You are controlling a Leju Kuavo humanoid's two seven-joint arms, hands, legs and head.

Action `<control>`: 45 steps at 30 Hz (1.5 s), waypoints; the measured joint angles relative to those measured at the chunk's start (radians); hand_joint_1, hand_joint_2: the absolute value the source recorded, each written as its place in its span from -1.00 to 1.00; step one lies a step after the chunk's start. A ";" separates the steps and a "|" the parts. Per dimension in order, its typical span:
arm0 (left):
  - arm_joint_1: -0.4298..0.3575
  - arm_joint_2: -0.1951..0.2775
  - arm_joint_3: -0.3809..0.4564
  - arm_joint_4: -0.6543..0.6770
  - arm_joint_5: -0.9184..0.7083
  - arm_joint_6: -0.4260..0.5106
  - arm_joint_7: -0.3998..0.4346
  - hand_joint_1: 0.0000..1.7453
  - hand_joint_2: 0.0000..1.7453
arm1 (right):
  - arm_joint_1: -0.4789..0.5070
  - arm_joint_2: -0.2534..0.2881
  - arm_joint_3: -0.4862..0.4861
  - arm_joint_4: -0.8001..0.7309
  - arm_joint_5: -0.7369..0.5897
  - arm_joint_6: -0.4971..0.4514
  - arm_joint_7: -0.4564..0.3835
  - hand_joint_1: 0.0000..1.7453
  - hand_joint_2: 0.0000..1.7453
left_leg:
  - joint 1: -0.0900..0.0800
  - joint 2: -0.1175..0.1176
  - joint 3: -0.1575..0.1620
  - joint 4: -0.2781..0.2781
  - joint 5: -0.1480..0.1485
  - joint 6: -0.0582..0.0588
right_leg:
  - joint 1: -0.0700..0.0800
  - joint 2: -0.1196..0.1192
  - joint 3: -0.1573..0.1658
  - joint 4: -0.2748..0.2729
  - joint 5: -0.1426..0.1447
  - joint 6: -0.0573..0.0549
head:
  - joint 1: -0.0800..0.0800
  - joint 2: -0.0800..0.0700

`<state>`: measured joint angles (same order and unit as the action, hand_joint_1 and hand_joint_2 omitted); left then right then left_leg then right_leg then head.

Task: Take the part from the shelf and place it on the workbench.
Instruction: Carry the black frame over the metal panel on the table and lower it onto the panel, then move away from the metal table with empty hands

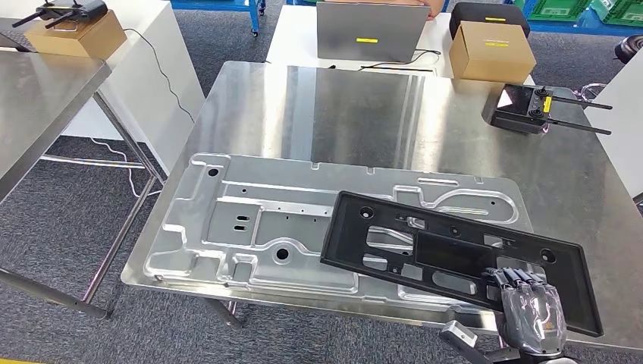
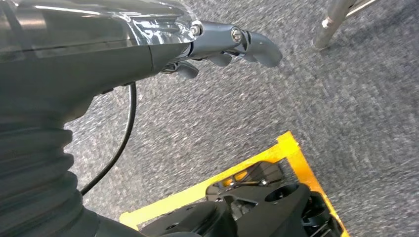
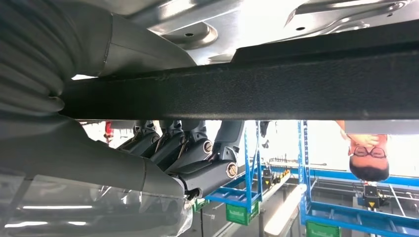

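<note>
Right hand: the right hand [image 1: 531, 307] comes up from the near right edge of the workbench [image 1: 364, 106], its fingers [image 1: 515, 277] closed over the near rim of the black part [image 1: 455, 254]; in the right wrist view the thumb and fingers [image 3: 197, 148] clamp that rim [image 3: 247, 89] from both sides.
Left hand: the left hand [image 2: 227, 44] hangs low over grey carpet [image 2: 306, 98], fingers loosely curled and holding nothing.
Part: a flat black plastic frame with cut-outs, tilted, lying across the right end of a large stamped metal panel [image 1: 250, 227] on the workbench; its near right corner reaches the bench's front edge.
Bench edges: the metal panel takes up the near half of the steel top, its left end close to the near left corner.
Open room: the far half of the top is bare steel, except for a black remote with antennas [image 1: 531, 110] near the right edge.
Around: a laptop [image 1: 371, 30] and a cardboard box [image 1: 489, 49] on a white table behind; another steel table [image 1: 38, 98] stands apart to the left.
</note>
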<state>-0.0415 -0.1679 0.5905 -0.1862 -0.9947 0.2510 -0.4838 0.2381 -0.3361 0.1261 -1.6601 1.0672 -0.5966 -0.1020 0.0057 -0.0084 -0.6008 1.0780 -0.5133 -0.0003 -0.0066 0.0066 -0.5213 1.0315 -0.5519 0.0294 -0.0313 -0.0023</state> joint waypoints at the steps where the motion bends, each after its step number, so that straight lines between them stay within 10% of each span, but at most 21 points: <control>1: 0.000 0.000 0.000 0.000 0.000 0.002 -0.002 -1.00 1.00 | 0.001 0.002 -0.002 0.000 -0.004 0.000 -0.004 1.00 1.00 | 0.000 0.000 0.000 0.000 0.000 0.000 | 0.000 0.000 0.000 0.000 0.000 0.000 | 0.000 0.000; 4: 0.000 0.000 0.002 0.000 0.000 0.008 -0.004 -1.00 1.00 | 0.003 0.008 -0.010 0.000 -0.009 0.000 -0.013 1.00 1.00 | 0.000 0.000 0.000 0.000 0.000 0.000 | 0.000 0.000 0.000 0.000 0.000 0.000 | 0.000 0.000; 8: 0.000 0.001 0.003 0.000 0.000 0.011 -0.006 -1.00 1.00 | 0.004 0.015 -0.015 0.000 -0.009 -0.001 -0.016 -1.00 -1.00 | 0.000 0.000 0.000 0.000 0.000 0.000 | 0.000 0.000 0.000 0.000 0.000 0.000 | 0.000 0.000; 10: 0.000 0.001 0.004 0.000 0.002 0.011 -0.006 -1.00 1.00 | 0.005 0.017 -0.017 0.000 -0.009 -0.001 -0.018 -1.00 -1.00 | 0.000 0.000 0.000 0.000 0.000 0.000 | 0.000 0.000 0.000 0.000 0.000 0.000 | 0.000 0.000; 14: 0.000 0.001 0.007 0.000 0.007 0.011 -0.005 -1.00 -1.00 | 0.009 0.022 -0.020 0.000 -0.008 -0.002 -0.023 -1.00 -1.00 | 0.000 0.000 0.000 0.000 0.000 0.000 | 0.000 0.000 0.000 0.000 0.000 0.000 | 0.000 0.000; 15: 0.000 0.002 0.007 0.000 0.007 0.011 -0.005 -1.00 -1.00 | 0.010 0.023 -0.021 0.000 -0.008 -0.002 -0.024 -1.00 -1.00 | 0.000 0.000 0.000 0.000 0.000 0.000 | 0.000 0.000 0.000 0.000 0.000 0.000 | 0.000 0.000; 19: 0.000 0.002 0.008 0.000 0.007 0.012 -0.005 -1.00 1.00 | 0.013 0.026 -0.021 0.000 -0.008 -0.001 -0.024 -1.00 -1.00 | 0.000 0.000 0.000 0.000 0.000 0.000 | 0.000 0.000 0.000 0.000 0.000 0.000 | 0.000 0.000; 33: 0.000 0.004 0.010 0.000 0.007 0.017 -0.003 -1.00 1.00 | 0.021 0.038 -0.043 -0.026 0.002 -0.055 -0.052 -1.00 -1.00 | 0.000 0.000 0.000 0.000 0.000 0.000 | 0.000 0.000 0.000 0.000 0.000 0.000 | 0.000 0.000; 45: 0.003 0.004 0.037 0.000 0.008 0.034 -0.001 -1.00 1.00 | 0.090 0.330 -0.288 -0.445 -0.256 -0.100 -0.583 -1.00 -1.00 | 0.001 0.000 0.001 -0.001 0.000 0.000 | 0.001 0.000 -0.001 0.000 -0.001 -0.001 | -0.002 0.000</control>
<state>-0.0388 -0.1637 0.6277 -0.1862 -0.9862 0.2852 -0.4851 0.3284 -0.0064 -0.1621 -2.1054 0.8114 -0.6962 -0.6853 0.0066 -0.0080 -0.5996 1.0766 -0.5134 -0.0005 -0.0055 0.0068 -0.5221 1.0315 -0.5527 0.0282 -0.0330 -0.0023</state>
